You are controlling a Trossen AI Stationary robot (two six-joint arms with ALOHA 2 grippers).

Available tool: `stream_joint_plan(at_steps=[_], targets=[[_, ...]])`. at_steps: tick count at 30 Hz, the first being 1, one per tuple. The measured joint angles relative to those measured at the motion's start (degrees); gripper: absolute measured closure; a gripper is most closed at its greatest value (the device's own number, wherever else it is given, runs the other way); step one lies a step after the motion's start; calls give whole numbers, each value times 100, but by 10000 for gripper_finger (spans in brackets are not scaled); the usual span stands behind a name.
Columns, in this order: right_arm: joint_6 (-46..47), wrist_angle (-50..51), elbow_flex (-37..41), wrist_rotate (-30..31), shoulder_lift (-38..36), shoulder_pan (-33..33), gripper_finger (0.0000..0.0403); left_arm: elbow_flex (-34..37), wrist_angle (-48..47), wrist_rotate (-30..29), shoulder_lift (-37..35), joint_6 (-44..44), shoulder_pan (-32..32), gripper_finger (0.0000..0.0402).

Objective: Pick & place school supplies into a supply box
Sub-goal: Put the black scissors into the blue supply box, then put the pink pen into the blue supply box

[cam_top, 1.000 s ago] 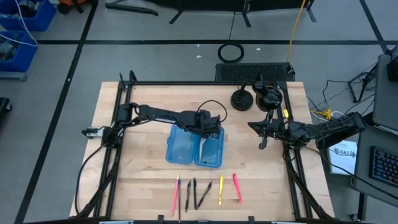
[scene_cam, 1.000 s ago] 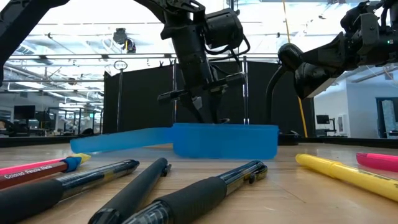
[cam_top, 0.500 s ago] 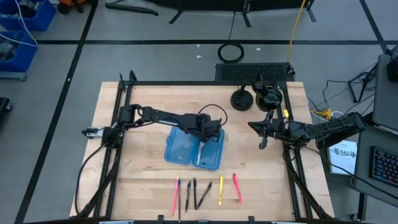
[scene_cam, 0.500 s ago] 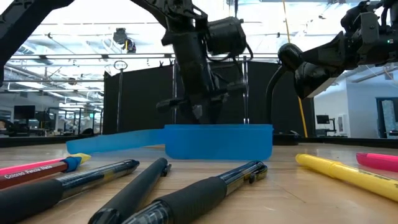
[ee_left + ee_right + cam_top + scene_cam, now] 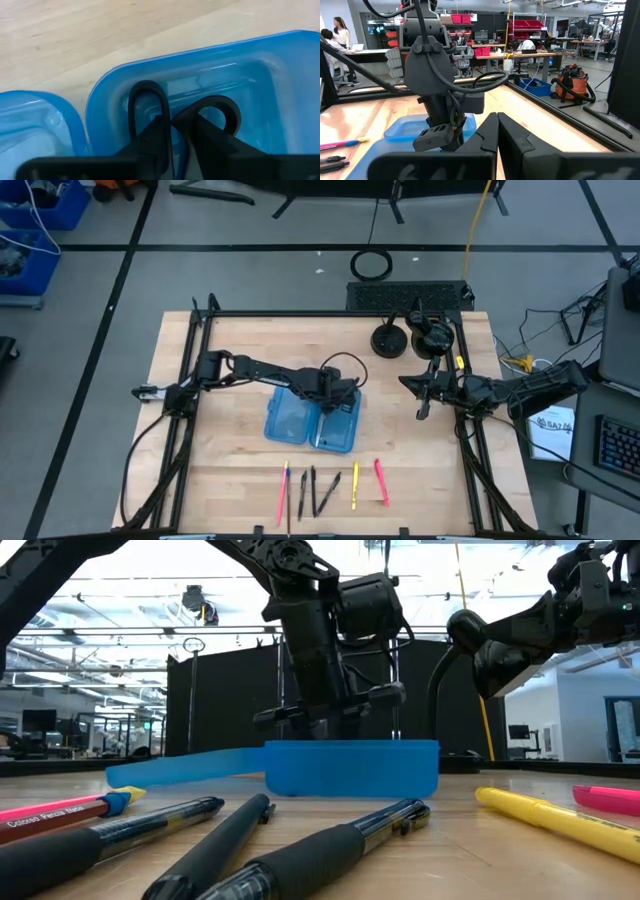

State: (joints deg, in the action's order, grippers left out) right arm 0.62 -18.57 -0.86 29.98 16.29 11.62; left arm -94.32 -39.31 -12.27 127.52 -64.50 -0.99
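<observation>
The blue translucent supply box [image 5: 312, 418] lies open on the table's middle, both halves flat. My left gripper [image 5: 335, 395] stands over its right half [image 5: 200, 70], pointing steeply down, shut on small scissors [image 5: 150, 107] whose dark handle loops reach into that half. Several pens and pencils lie in a row by the near edge: a pink one [image 5: 282, 492], black ones [image 5: 315, 492], a yellow one [image 5: 355, 485] and a pink one [image 5: 381, 480]. My right gripper [image 5: 496, 131] hangs shut and level at the table's right edge [image 5: 425, 395]. My left gripper pinches the scissors between its two fingers just behind the handle loops [image 5: 172, 125]. The fingers come from above, slanting steeply down. The scissors point blades toward the near edge in the box's right half; I cannot tell whether the loops [image 5: 216, 111] touch its floor.
Two black round objects [image 5: 388, 340] [image 5: 432, 335] stand at the far right of the table. Black frame rails [image 5: 190, 380] run along the table's left and right sides. Bare wood lies between the box and the pen row. People sit in the room beyond.
My left gripper has sunk toward the box's right half with the scissors. The box has slid slightly toward the table's left edge and stays flat and open.
</observation>
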Motion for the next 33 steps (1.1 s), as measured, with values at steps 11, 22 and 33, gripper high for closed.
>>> stream_joint_plan(at_steps=[11, 22, 33], targets=[[0, 2, -1, -1, 0, 0, 403, -482, -157, 248, 24, 495, 9, 145], [2, 2, 1, -2, 0, 0, 403, -2388, -2771, -962, -264, 2277, 502, 151], [-147, 11, 0, -20, 2, 0, 403, -1460, -2178, -2210, -2873, 5112, 1400, 336]])
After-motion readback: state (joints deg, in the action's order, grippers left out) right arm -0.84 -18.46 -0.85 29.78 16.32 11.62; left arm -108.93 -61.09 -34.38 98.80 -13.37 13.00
